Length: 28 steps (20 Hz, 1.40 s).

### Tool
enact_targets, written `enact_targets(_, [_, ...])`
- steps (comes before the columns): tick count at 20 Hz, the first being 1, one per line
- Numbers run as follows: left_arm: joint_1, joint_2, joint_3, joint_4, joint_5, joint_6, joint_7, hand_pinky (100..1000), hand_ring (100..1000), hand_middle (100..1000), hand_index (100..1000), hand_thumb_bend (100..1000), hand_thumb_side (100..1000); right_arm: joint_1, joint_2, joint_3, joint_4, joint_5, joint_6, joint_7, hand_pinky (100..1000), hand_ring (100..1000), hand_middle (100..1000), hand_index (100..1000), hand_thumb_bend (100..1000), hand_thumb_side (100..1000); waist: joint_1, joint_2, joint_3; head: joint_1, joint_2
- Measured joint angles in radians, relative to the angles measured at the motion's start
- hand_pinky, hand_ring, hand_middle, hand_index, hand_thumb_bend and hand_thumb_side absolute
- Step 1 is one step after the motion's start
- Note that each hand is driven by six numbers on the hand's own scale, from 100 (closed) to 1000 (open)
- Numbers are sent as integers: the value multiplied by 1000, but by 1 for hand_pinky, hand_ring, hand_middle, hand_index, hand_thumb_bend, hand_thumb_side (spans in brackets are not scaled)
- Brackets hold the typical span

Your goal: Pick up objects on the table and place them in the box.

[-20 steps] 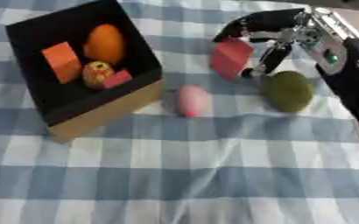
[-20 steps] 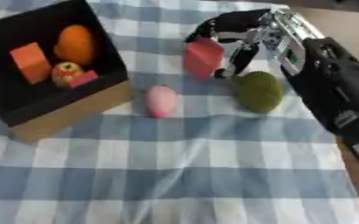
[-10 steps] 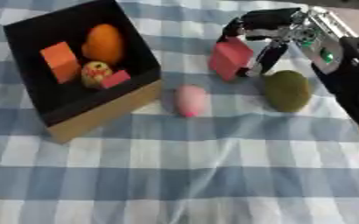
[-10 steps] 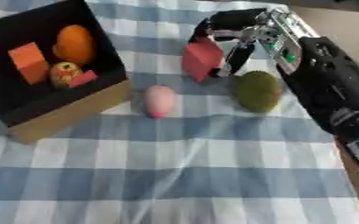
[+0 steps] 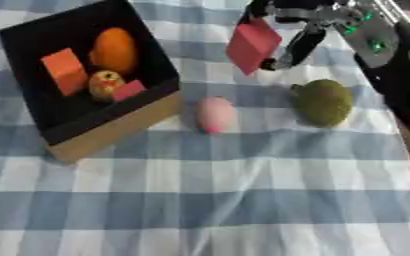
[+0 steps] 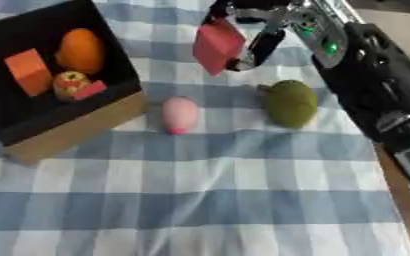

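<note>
Left eye view: red block (image 5: 253, 44) sits at 12 o'clock, pinched between the curled fingers and thumb of the right hand (image 5: 303, 20), raised off the checked tablecloth (image 5: 208, 195). At 3 o'clock from centre lies a green fruit (image 5: 323, 102); just beside it, a pink oval object (image 5: 215, 113). At 10 o'clock, the black box (image 5: 112, 122) contains an orange fruit (image 5: 114, 49), an orange block (image 5: 66, 71), a small apple-like object (image 5: 105, 83) and a small red piece (image 5: 128, 90).

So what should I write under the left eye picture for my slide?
Right hand lifts a red block near the black box, leaving a pink egg shape and green fruit on the checked cloth.
</note>
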Motion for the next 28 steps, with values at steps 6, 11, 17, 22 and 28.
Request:
enact_targets(6, [-6,-1,-10,0,6,-6,-14,743,889,741,798,571,623,-76,80,21,-47,-47,24,35,847,752,482,663,170,100,0,-3,11,-17,3])
enact_targets(11, [-23,-16,-22,0,16,-16,-27,744,885,739,797,573,619,-126,209,13,-61,-37,38,32,846,748,481,664,175,100,0,-3,32,-38,3])
enact_targets(17, [-67,-29,-46,0,35,-39,-55,747,874,734,797,582,609,-169,301,12,-35,32,33,13,842,751,487,666,221,100,-4,-3,70,-79,2])
enact_targets(22, [-106,-45,-65,0,56,-65,-81,749,868,731,797,586,603,-180,376,12,46,129,12,-33,843,758,513,694,199,100,-21,-3,111,-118,-5])
enact_targets(28, [-120,-52,-75,0,69,-82,-96,749,872,734,797,583,607,-179,424,19,107,243,-28,-63,924,926,840,944,389,100,-25,-3,119,-131,-6])
